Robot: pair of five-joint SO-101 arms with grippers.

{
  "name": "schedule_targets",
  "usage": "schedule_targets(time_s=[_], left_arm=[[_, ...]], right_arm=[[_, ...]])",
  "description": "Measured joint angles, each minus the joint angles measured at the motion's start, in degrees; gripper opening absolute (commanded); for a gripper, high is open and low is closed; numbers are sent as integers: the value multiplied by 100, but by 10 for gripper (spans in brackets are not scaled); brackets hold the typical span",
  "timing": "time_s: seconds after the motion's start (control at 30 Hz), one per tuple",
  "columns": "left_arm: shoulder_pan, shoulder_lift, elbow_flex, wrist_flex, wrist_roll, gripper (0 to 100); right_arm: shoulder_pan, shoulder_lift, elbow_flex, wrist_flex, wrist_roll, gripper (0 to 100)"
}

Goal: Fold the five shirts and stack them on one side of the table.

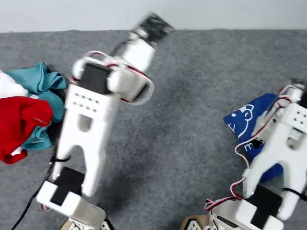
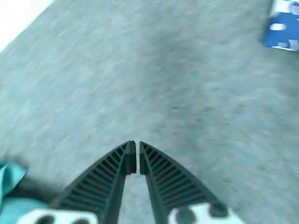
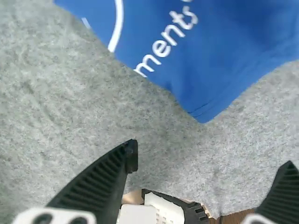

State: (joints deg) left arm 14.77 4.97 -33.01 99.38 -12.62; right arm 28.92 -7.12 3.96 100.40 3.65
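Hovering over grey mat (image 2: 187, 84): left pincer (image 2: 132, 158) pressed together | right pincer (image 3: 210, 156) spread wide near blue shirt (image 3: 224, 51)

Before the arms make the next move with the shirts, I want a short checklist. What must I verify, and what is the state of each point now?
1. Left claw is empty: ok. It is shut with nothing in it, above the bare table.
2. Right claw is ready to grasp: ok. It is wide open and holds nothing.
3. Blue shirt is near the right claw: ok. Its edge lies just ahead of the claw.
4. Blue shirt is folded: cannot tell. The arm covers part of it in the high view.
5. Red shirt, teal shirt and white shirt are folded: not ok. They lie crumpled in one heap.
6. All five shirts are present: cannot tell. Four colours are visible.
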Motion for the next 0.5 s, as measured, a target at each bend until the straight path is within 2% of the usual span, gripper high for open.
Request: schedule_targets(time_s=[0.17,0.33,0.4,0.5], left_arm=[[-2198,-299,18,0,0,35],[-4554,-633,782,0,0,212],[-5240,-633,1222,0,-105,265],[-5960,-633,1837,0,-677,258]], right_arm=[[105,0,255,0,26,435],[105,0,299,0,35,435],[105,0,299,0,35,435],[44,0,299,0,35,435]])
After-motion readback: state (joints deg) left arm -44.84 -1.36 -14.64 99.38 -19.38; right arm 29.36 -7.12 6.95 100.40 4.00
